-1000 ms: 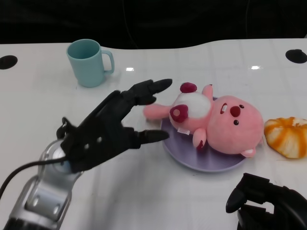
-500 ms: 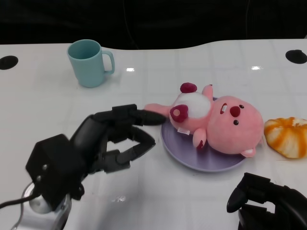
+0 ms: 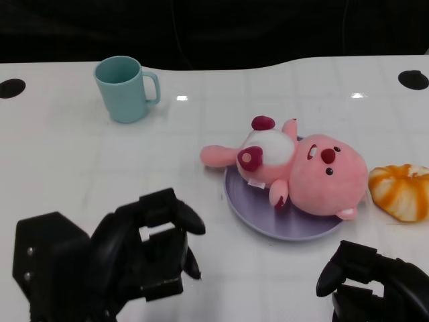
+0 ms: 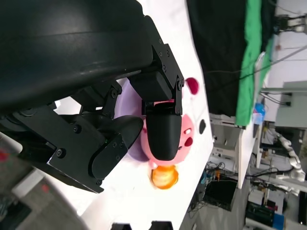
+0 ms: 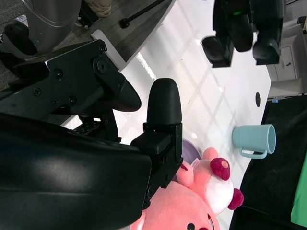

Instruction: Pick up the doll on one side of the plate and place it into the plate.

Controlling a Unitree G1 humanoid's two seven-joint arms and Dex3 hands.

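The pink plush doll (image 3: pixel 301 168) lies on its back in the purple plate (image 3: pixel 263 227), with its tail hanging over the plate's left rim. My left hand (image 3: pixel 137 261) sits low at the near left, well apart from the doll, its fingers curled in on nothing. My right hand (image 3: pixel 372 282) rests at the near right edge, fingers curled and holding nothing. The left wrist view shows the doll (image 4: pixel 186 135) and plate (image 4: pixel 123 106) beyond the curled fingers (image 4: pixel 163 134). In the right wrist view the doll (image 5: pixel 196 203) lies past my fingers (image 5: pixel 163 110).
A teal mug (image 3: pixel 125 87) stands at the far left, also seen as the mug (image 5: pixel 254 139) from the right wrist. An orange-and-white bun (image 3: pixel 402 191) lies right of the plate. Two black holes (image 3: pixel 413 78) mark the table's far corners.
My left hand has drawn back from the doll's tail toward the near-left edge and curled its fingers in. The doll, plate and right hand have not moved.
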